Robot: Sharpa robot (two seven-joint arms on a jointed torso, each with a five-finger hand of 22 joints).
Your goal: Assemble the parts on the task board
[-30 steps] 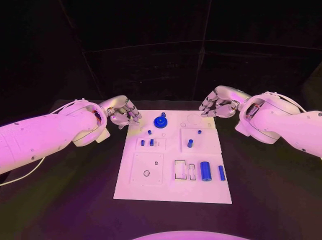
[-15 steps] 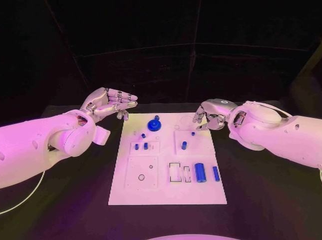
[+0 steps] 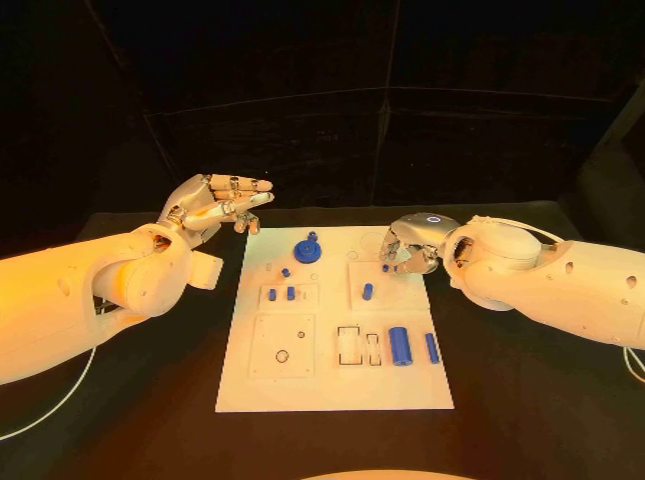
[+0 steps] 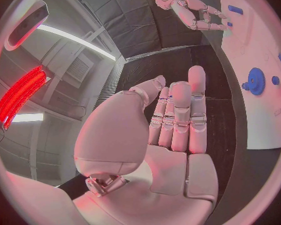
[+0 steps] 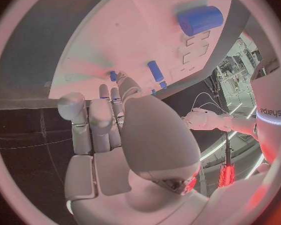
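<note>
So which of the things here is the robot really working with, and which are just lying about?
Part of the job:
- white task board
- blue gear at its far end
- big blue cylinder and thin blue rod near its right edge
- small blue pegs standing in the board
- left hand, raised and holding nothing
- right hand, over the board's far right corner

Just lying about:
- black table
- white cable

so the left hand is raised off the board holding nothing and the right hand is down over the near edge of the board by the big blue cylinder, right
Not quite. The right hand is over the far part of the task board, well away from the big blue cylinder near the front edge, as the head view shows. The left hand is indeed raised off the board, holding nothing.
</note>
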